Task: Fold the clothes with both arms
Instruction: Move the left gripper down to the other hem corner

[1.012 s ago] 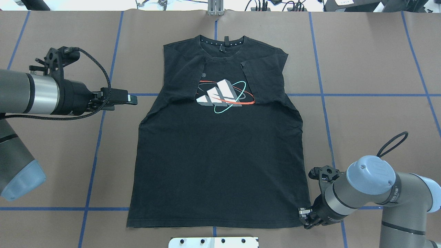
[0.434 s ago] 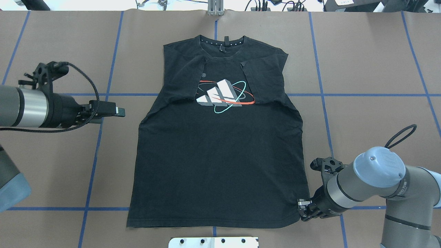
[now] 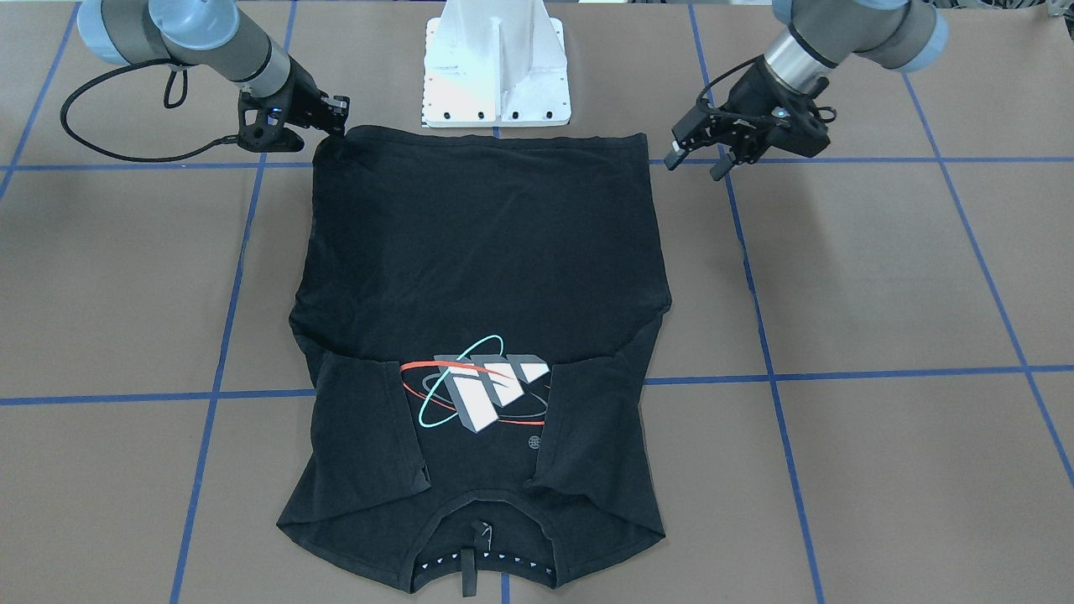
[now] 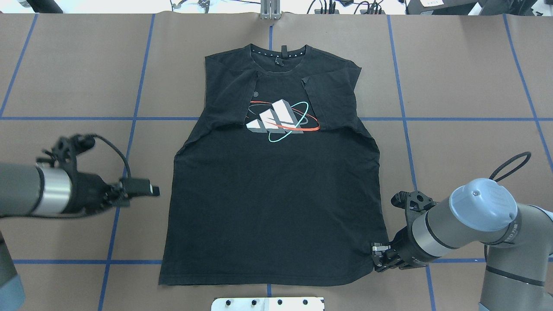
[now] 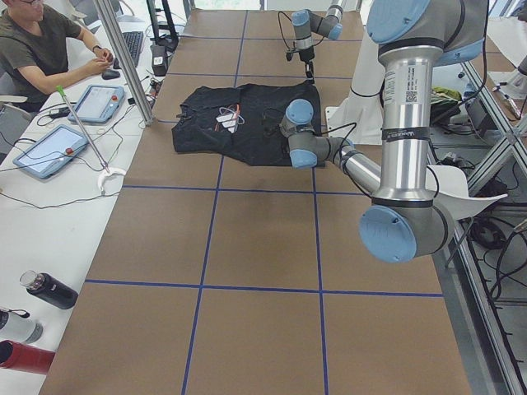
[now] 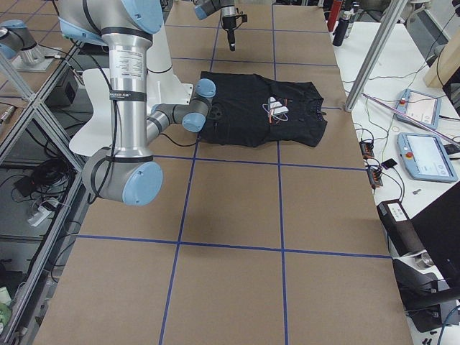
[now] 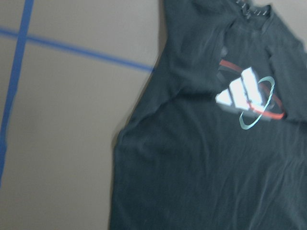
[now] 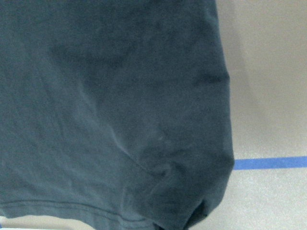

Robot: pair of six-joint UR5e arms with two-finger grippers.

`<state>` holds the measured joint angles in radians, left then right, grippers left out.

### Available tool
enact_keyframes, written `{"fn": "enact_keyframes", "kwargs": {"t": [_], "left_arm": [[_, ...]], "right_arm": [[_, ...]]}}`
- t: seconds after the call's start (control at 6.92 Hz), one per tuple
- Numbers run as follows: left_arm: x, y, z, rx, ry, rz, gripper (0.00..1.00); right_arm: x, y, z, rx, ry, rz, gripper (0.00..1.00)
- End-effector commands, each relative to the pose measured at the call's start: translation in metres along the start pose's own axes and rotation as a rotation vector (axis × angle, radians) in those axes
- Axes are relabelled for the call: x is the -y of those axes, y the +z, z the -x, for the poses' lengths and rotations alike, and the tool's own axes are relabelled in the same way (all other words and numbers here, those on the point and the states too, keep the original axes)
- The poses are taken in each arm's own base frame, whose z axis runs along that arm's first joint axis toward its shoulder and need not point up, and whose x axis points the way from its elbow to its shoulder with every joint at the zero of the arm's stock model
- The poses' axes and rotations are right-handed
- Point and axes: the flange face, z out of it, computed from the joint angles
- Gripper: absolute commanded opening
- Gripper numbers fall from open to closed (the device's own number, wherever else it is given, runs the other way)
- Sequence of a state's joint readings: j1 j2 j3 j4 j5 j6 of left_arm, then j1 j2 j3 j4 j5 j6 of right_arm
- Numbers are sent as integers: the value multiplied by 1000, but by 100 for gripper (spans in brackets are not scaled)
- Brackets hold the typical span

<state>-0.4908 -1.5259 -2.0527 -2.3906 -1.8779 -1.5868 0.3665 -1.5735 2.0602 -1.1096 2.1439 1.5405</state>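
Lying logo-up at the frame's centre on the table (image 4: 453, 77), the T-shirt (image 4: 276, 194) has sleeves tucked in but body unfolded; the right claw (image 4: 379, 261) seems clenched on its lower-right hem corner, the left claw (image 4: 153, 190) hangs released near its frame-left edge.

Bright, even light comes from above; shadows on the table (image 4: 466, 77) are faint. In both wrist views the T-shirt (image 7: 192, 182) looks blurred (more in the left one); the fixed views are sharp.

T-shirt (image 4: 276, 207): matt black cloth, softly creased. Bench (image 4: 466, 77): matt brown paper, blue tape lines (image 4: 453, 119). Right arm (image 4: 436, 241): smooth grey metal, light-blue plastic cap (image 4: 483, 204).
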Motion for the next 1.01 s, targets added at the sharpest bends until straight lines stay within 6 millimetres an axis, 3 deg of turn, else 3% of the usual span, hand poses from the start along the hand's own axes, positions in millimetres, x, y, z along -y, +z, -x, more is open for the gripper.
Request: {"fn": "enact_keyframes", "kwargs": {"t": [0.0, 0.14, 0.29, 0.87], "left_arm": [[-72, 39, -1, 12, -118, 34, 99], [-100, 53, 0, 23, -150, 41, 99], [-113, 58, 2, 30, -167, 48, 99], [-127, 78, 19, 77, -169, 47, 99]], "right_arm": [[0, -6, 12, 25, -8, -1, 0], [1, -8, 14, 30, -7, -5, 0], [2, -12, 15, 35, -5, -8, 0], [5, -15, 14, 39, -3, -14, 0]]}}
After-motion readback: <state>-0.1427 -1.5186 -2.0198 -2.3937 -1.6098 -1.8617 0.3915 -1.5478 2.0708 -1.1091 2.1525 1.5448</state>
